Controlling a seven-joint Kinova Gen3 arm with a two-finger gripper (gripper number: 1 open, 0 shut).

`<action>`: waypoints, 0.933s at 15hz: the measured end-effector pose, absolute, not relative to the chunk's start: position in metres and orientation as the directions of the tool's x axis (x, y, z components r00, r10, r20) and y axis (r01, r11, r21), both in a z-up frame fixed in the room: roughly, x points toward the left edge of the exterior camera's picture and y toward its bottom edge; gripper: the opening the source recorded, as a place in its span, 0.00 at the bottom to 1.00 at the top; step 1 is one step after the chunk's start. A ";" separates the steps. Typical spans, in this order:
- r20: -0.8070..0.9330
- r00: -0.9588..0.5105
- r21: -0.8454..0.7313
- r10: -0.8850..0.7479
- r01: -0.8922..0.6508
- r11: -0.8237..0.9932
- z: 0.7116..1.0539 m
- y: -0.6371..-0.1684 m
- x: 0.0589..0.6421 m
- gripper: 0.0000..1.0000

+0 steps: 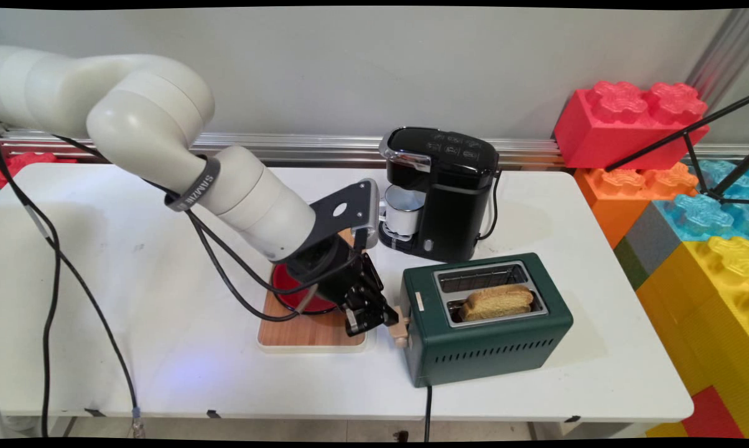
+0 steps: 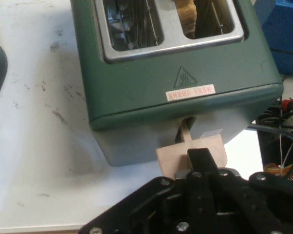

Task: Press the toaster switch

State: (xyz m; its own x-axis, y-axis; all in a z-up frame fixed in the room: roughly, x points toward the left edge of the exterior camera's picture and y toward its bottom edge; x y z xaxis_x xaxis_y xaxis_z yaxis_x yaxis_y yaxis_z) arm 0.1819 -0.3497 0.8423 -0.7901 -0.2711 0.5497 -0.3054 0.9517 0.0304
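Tool: I see my tool (image 1: 392,318) pinched shut, resting on the toaster's lever (image 2: 191,155).
Toaster: the green toaster (image 1: 486,336) holds one bread slice (image 1: 497,301).
Behind: red bowl (image 1: 290,292) on board (image 1: 306,333).

A black coffee machine (image 1: 440,193) holding a white mug (image 1: 404,210) stands behind the wooden board (image 1: 309,331)

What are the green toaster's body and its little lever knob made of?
The toaster body looks like painted metal with a matte green coat, though plastic is possible; its slot frame is shiny bare metal. The lever knob, right at the gripper, seems pale unfinished wood or a wood-look plastic.
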 end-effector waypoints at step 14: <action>0.539 -0.795 0.031 -0.278 -0.311 0.950 0.826 -0.348 0.183 0.00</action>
